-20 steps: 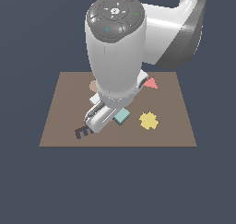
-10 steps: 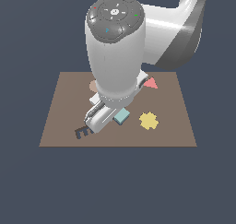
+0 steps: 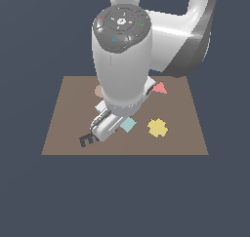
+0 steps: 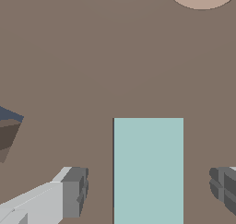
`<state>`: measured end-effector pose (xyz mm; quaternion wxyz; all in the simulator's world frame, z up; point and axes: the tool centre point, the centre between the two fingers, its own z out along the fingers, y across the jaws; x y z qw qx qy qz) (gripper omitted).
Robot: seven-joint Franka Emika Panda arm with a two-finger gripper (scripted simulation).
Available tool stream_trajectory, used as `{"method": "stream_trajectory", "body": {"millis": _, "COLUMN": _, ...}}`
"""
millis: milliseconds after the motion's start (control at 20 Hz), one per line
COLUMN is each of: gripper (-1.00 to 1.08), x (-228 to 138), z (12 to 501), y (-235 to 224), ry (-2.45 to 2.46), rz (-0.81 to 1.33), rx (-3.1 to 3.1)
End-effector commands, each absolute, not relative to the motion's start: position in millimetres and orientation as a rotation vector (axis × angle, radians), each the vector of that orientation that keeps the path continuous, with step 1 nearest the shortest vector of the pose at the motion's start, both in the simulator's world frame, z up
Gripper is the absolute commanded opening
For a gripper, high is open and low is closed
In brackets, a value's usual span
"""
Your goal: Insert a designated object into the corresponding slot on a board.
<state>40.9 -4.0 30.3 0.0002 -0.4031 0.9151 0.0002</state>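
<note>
The light teal block (image 3: 128, 125) lies flat on the brown board (image 3: 68, 114), just beside the arm's lower end. In the wrist view the teal block (image 4: 148, 172) sits between my two fingers (image 4: 69, 195), with a clear gap on each side. My gripper (image 4: 148, 191) is open around it and not touching it. In the exterior view the arm's big white body hides the slot and most of the gripper. A dark navy corner of a recess (image 4: 8, 114) shows at the wrist view's edge; I cannot tell which recess it is.
A dark comb-shaped recess (image 3: 88, 140) lies near the board's front edge. A yellow star-like piece (image 3: 157, 128) lies to the exterior view's right of the block. A red triangle (image 3: 159, 88) and a tan disc (image 3: 99, 90) lie further back.
</note>
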Motion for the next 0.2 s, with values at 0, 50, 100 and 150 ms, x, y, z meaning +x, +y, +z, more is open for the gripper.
{"method": "stream_trajectory", "body": {"millis": 0, "gripper": 1.00, "x": 41.0, "z": 30.3, "y": -4.0, "ry": 2.874, "rz": 0.000, "rx": -1.266}}
{"method": "stream_trajectory", "body": {"millis": 50, "gripper": 1.00, "x": 41.0, "z": 30.3, "y": -4.0, "ry": 2.874, "rz": 0.000, "rx": -1.266}}
{"method": "stream_trajectory", "body": {"millis": 100, "gripper": 1.00, "x": 41.0, "z": 30.3, "y": -4.0, "ry": 2.874, "rz": 0.000, "rx": -1.266}}
{"method": "stream_trajectory", "body": {"millis": 150, "gripper": 1.00, "x": 41.0, "z": 30.3, "y": -4.0, "ry": 2.874, "rz": 0.000, "rx": -1.266}}
